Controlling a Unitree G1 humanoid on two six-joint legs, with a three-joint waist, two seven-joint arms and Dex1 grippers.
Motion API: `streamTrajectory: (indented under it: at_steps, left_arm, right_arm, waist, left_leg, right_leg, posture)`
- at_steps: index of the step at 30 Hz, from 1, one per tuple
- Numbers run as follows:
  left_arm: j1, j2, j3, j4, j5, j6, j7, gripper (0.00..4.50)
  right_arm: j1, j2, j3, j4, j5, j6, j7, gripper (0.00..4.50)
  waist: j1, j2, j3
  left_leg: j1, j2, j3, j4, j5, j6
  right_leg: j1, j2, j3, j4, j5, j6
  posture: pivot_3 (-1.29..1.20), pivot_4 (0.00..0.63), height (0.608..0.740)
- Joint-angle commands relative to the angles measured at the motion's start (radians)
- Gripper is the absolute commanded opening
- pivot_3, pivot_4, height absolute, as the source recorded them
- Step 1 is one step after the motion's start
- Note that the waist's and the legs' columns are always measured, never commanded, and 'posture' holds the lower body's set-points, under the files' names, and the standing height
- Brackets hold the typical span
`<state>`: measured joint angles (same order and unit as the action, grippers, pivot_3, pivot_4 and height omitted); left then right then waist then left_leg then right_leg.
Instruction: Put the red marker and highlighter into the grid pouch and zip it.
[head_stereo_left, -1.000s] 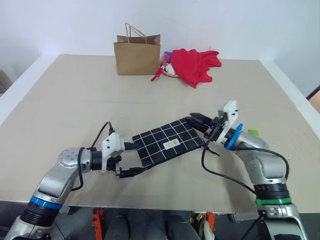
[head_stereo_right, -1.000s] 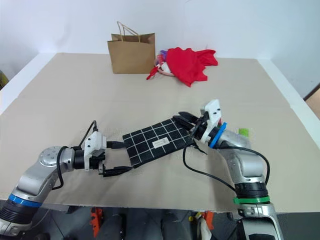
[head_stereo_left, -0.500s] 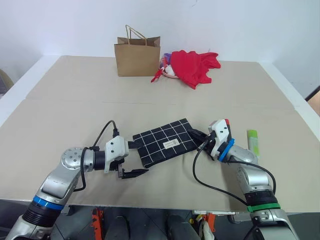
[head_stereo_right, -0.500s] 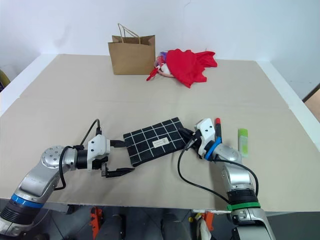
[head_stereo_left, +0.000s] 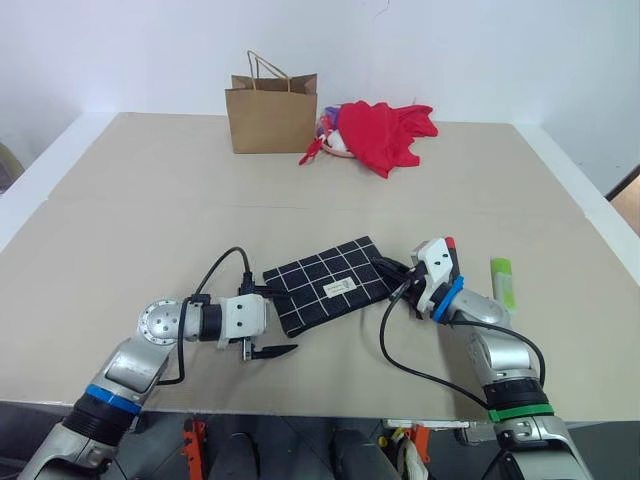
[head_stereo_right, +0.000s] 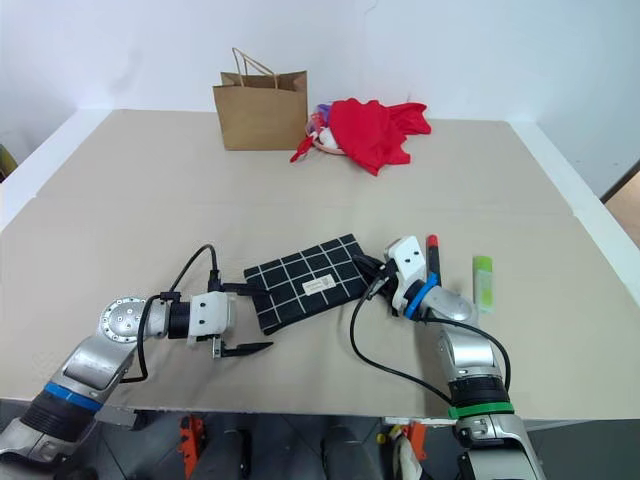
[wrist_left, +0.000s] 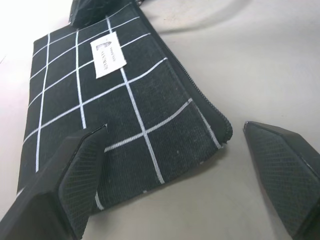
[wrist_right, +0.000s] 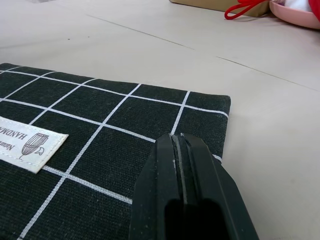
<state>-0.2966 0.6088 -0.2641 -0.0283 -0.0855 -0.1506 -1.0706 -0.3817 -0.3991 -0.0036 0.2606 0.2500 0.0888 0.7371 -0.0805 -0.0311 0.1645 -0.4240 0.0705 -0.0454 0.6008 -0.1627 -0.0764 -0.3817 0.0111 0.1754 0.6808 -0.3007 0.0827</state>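
- The right gripper (head_stereo_right: 372, 272) has its jaws clenched flat together, grasping nothing that can be made out, low over the right end of the grid pouch (head_stereo_right: 305, 283).
- The left gripper (wrist_left: 175, 175) stands released, jaws wide, one finger over the pouch's left corner and the other off its edge on the bare surface (head_stereo_right: 140, 190).
- One pouch lies flat between the two grippers, its long axis running from near left to far right, white label up.
- One red marker (head_stereo_right: 433, 253) lies just right of the right wrist, pointing away from the robot; most of its barrel is hidden behind the wrist.
- One highlighter (head_stereo_right: 483, 282) lies further right, roughly parallel to the marker, apart from it and the pouch.
- At the far edge stand one brown paper bag (head_stereo_right: 260, 95) and one red cloth heap (head_stereo_right: 372, 128); small items tucked beside the heap are hard to make out.
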Motion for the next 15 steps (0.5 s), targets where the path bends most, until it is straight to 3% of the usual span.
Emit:
streamTrajectory:
  at_steps: [1,6,13,15]
  left_arm:
    - [-0.019,0.007,-0.025,0.020,0.047,-0.037,-0.002,4.50]
    - [-0.096,-0.013,-0.035,0.140,0.188,-0.215,0.108,4.50]
    - [-0.144,-0.041,-0.059,0.218,0.204,-0.271,0.122,4.50]
    - [-0.147,-0.044,-0.067,0.232,0.196,-0.273,0.106,3.90]
  right_arm:
    - [0.007,-0.001,-0.008,-0.015,0.000,0.011,-0.003,0.06]
    - [0.006,0.005,-0.007,-0.021,0.002,0.012,-0.005,0.06]
    - [0.000,0.011,-0.002,-0.023,0.002,0.013,-0.002,0.06]
    - [-0.001,0.011,0.000,-0.021,0.001,0.011,0.001,0.00]
  waist:
    - [0.000,0.000,0.000]
    - [0.001,0.000,0.000]
    - [0.001,0.001,-0.001]
    - [0.001,0.001,-0.001]
  left_leg:
    - [0.000,0.000,0.000,0.000,0.000,0.000]
    - [0.000,0.000,0.000,0.000,0.000,0.000]
    - [0.001,0.000,0.000,0.000,0.001,0.002]
    - [0.001,0.000,0.000,0.000,0.002,0.002]
  right_leg:
    - [0.000,0.000,0.000,0.000,0.000,0.000]
    - [0.000,0.000,0.000,0.000,0.000,0.000]
    - [0.001,0.000,0.000,0.000,0.001,-0.001]
    - [0.001,0.000,0.000,0.000,0.001,0.000]
  posture:
    - [0.00,0.150,0.740]
    - [0.00,0.150,0.740]
    - [0.00,0.150,0.740]
    - [0.00,0.150,0.740]
